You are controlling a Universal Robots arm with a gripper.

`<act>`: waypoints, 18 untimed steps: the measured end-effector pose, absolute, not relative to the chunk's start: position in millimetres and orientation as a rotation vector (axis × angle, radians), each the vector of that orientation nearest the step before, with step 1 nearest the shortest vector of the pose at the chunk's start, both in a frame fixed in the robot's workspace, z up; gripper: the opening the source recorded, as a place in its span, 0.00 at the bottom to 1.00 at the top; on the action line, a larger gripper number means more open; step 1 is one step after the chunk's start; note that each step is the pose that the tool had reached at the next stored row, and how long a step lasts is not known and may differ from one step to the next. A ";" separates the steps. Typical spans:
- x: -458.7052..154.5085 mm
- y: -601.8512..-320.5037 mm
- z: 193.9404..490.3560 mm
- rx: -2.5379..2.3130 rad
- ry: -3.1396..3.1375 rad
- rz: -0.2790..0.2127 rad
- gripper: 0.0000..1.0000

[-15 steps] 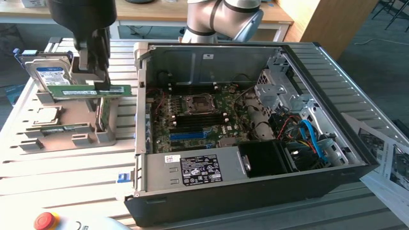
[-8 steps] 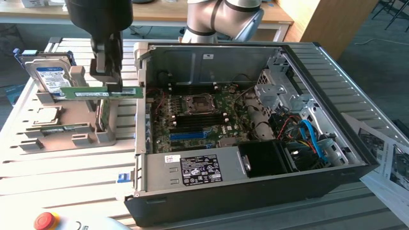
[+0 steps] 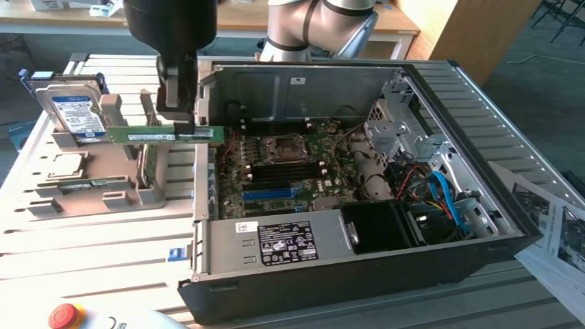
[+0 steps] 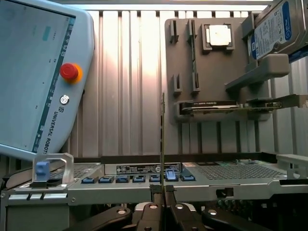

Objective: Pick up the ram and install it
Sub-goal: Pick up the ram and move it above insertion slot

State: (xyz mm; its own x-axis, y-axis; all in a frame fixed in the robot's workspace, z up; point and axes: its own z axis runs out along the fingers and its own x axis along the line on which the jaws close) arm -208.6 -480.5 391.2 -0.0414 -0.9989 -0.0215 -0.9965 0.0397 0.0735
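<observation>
Ram (image 3: 164, 135) clamped by its upper long edge in tool (image 3: 188, 129), level in open air, between grey holder (image 3: 92, 188) and case wall (image 3: 198, 192).

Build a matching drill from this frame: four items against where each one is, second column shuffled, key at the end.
Items
1. ram
2. hard drive
3. processor chip
4. power supply

Places
A. lying flat on the grey holder
B. inside the open computer case
C. clamped in the gripper, in the air
D. standing upright in the grey holder

Pairs: 1-C, 2-D, 3-A, 4-B
</observation>
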 end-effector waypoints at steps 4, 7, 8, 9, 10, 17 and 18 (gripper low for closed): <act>-196.2 -483.3 391.2 2.149 -2.238 -0.108 0.12; -187.0 -485.4 391.2 2.149 -2.237 -0.109 0.12; -184.0 -486.1 391.2 2.148 -2.237 -0.110 0.12; -181.0 -486.8 391.2 2.148 -2.237 -0.110 0.12; -177.7 -487.5 391.2 2.148 -2.237 -0.110 0.12; -155.8 -492.0 391.2 2.146 -2.235 -0.114 0.12; -152.7 -492.7 391.3 2.146 -2.235 -0.114 0.12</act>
State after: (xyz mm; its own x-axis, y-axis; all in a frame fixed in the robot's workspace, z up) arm -152.7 -492.7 391.3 -0.0413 -0.9989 -0.0211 -0.9959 0.0395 0.0816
